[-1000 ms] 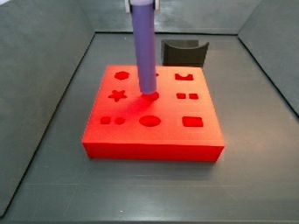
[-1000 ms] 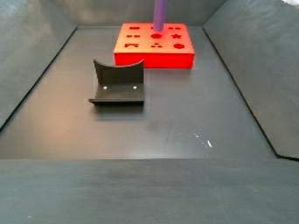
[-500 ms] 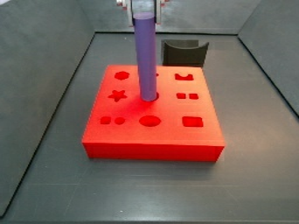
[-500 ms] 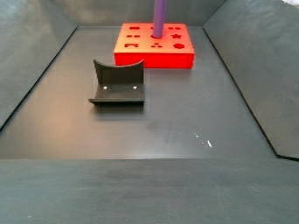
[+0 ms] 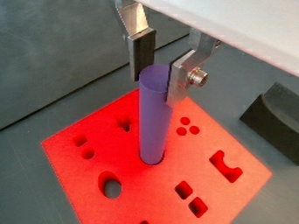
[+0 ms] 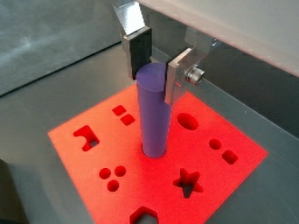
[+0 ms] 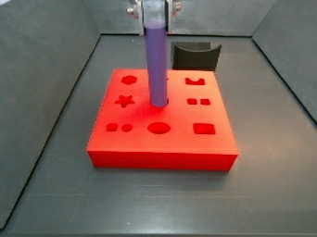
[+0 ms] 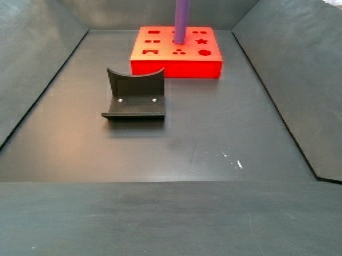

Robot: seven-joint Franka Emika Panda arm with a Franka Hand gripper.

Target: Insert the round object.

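The round object, a long purple peg (image 7: 156, 65), stands upright on the red block (image 7: 186, 148) with its lower end in a hole near the block's middle. It also shows in both wrist views (image 5: 153, 122) (image 6: 153, 114) and at the far end in a side view (image 8: 182, 15). My gripper (image 5: 158, 79) is shut on the peg's top end, one silver finger on each side. It sits straight above the block in a side view (image 7: 151, 11). The block (image 8: 201, 68) has several other holes: a star, circles and squares.
The black curved holder (image 8: 134, 95) stands on the dark floor away from the block; in a side view it is behind the block (image 7: 196, 54). Grey walls enclose the floor on all sides.
The gripper and the peg have come down a little. The peg's lower end now sits lower, in the block's hole.
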